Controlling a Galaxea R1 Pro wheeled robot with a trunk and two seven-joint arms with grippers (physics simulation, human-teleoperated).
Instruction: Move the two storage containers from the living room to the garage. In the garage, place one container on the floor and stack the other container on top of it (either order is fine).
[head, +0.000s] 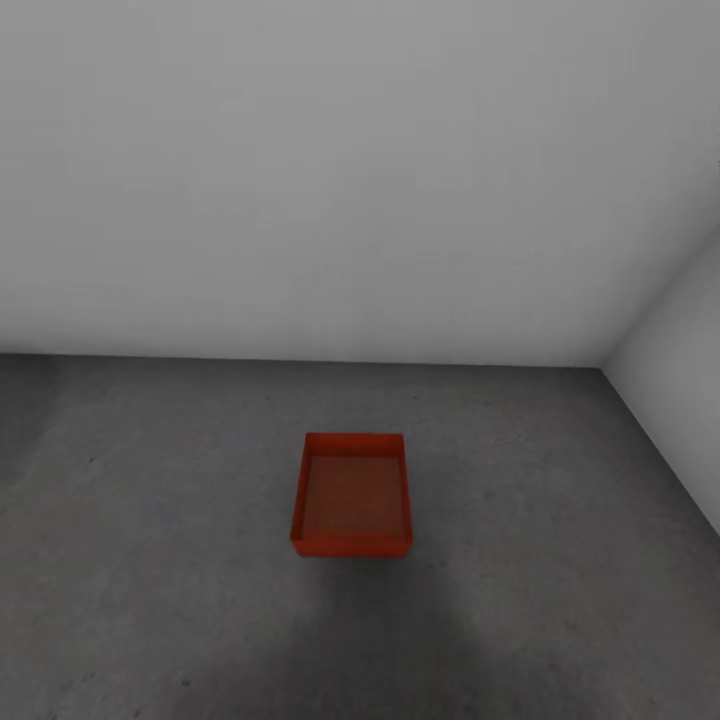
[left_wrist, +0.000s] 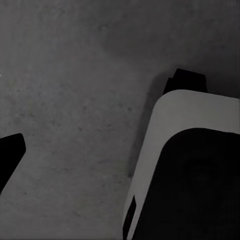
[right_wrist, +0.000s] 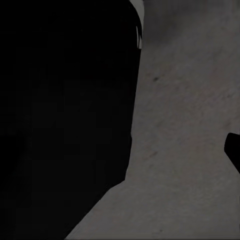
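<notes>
We see 1 orange-red, smooth-walled storage container (head: 352, 495) open-topped on the rough speckled concrete floor (head: 150, 560) near plain white-grey walls (head: 360, 170); whether either hand is spread, we cannot tell.

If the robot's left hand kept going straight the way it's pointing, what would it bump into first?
Most likely the floor: the left wrist view looks along the hand at bare grey concrete, with the robot's own base off to one side. How far is unclear.
</notes>
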